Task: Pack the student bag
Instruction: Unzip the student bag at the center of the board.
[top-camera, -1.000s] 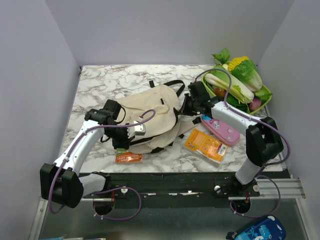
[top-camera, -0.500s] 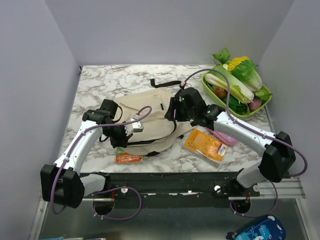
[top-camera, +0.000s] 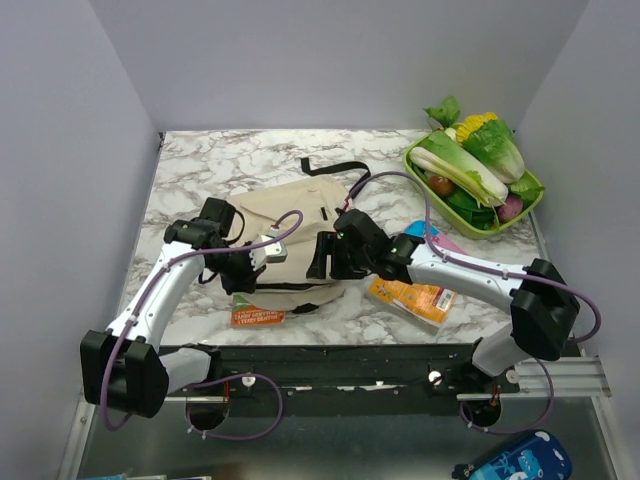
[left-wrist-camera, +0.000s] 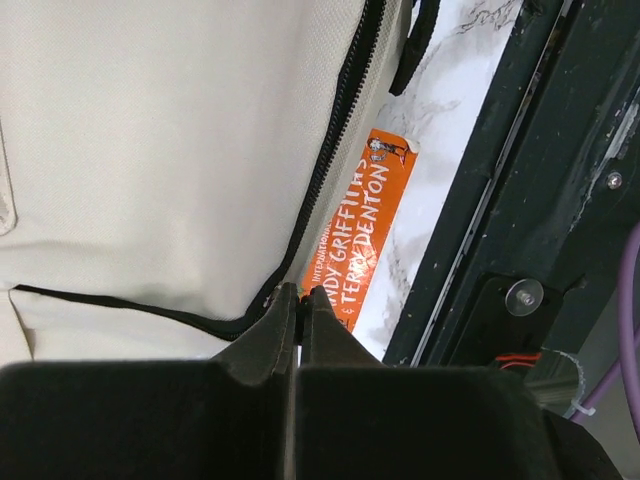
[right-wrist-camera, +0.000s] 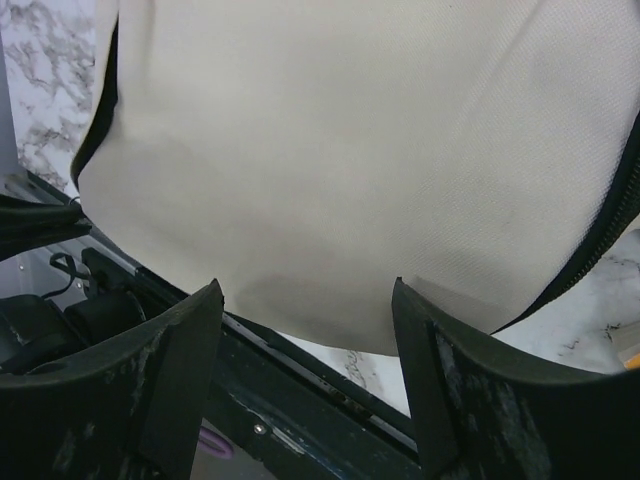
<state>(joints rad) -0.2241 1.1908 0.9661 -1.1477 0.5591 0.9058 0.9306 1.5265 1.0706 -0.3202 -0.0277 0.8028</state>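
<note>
Top view: student bag lies flat on the marble desk, centre of frame, a little left of middle. Cream fabric, black zipper trim. One black strap loops out past its upper edge.

Left claw sits at the bag's lower left edge. In the left wrist view its fingers are pressed together, with the tips right at the black zipper line of the bag. Cannot tell whether a zipper pull or a fold of trim is caught between them.

Right claw is over the bag's lower right part, centre of the top view. In the right wrist view the fingers are spread wide, with bag fabric filling the gap between them. Nothing is gripped. Cannot tell if the tips touch the cloth.

Orange book lies on the desk just below the bag's lower left corner. In the left wrist view it is partly tucked under the bag's edge, with white lettering on the cover.

A second orange-yellow book lies right of centre, partly under the right arm. Pink case is just above it, mostly hidden by the arm.

Green basket of vegetables stands at upper right, well apart from the bag.
</note>
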